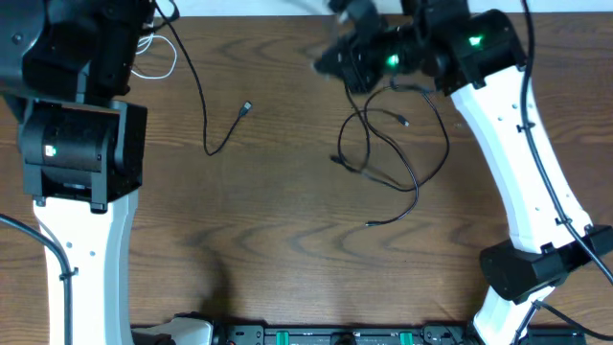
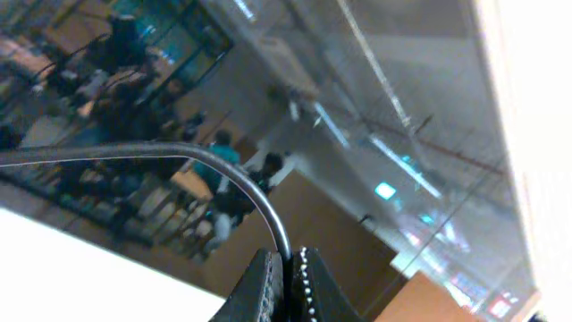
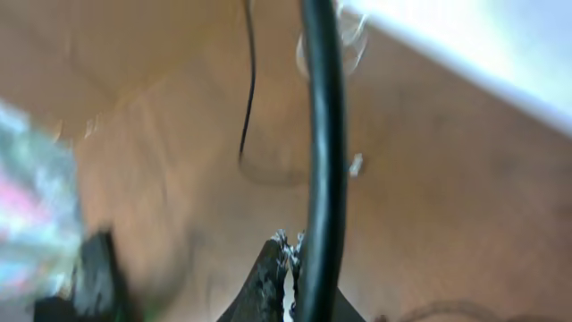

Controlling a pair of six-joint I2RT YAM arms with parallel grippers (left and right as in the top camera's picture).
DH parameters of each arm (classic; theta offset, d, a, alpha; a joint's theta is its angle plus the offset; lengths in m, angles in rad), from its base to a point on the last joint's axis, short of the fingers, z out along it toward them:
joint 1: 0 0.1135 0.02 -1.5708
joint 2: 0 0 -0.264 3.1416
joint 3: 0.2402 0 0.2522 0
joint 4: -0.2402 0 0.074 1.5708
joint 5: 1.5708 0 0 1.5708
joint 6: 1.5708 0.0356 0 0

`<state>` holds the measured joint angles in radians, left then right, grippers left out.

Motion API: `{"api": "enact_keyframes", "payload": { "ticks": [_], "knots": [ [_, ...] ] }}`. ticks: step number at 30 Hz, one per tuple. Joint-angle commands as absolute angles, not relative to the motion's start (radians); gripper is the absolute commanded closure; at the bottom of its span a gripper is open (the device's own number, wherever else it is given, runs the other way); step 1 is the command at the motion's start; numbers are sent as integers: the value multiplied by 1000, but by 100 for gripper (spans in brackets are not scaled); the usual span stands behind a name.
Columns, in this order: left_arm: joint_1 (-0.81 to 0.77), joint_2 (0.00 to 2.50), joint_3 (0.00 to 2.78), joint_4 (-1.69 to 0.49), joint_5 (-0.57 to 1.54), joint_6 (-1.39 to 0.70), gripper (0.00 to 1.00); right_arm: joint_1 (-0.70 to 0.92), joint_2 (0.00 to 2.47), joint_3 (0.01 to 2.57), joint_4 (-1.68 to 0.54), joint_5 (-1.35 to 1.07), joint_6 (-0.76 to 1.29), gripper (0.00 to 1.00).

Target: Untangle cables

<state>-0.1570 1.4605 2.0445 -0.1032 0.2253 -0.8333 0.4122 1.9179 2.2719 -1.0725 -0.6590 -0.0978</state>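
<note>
Dark brown wood-grain tabletop; a blurred lit hall lies beyond the left jaws. Left and right jaws each clamp a thin black cable

Tangled black cables looped just below the right pincer, long black cable arced out of the clamped left pincer, short white cable coiled near it.

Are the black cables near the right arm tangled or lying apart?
Tangled: in the overhead view the black cables loop across each other at several places beside the right arm.
</note>
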Motion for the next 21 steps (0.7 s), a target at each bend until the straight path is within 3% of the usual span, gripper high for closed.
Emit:
{"api": "enact_keyframes", "payload": {
  "ticks": [1,14,21],
  "knots": [
    [-152,1450,2063,-140,216,-773,93,382,1827,2376,-978,-603,119,99],
    [-152,1450,2063,-179,216,-752,93,361,1776,2408,-796,-454,323,99],
    [-152,1451,2063,-220,216,-714,93,337,1772,2409,-508,-429,493,99]
  ]
}}
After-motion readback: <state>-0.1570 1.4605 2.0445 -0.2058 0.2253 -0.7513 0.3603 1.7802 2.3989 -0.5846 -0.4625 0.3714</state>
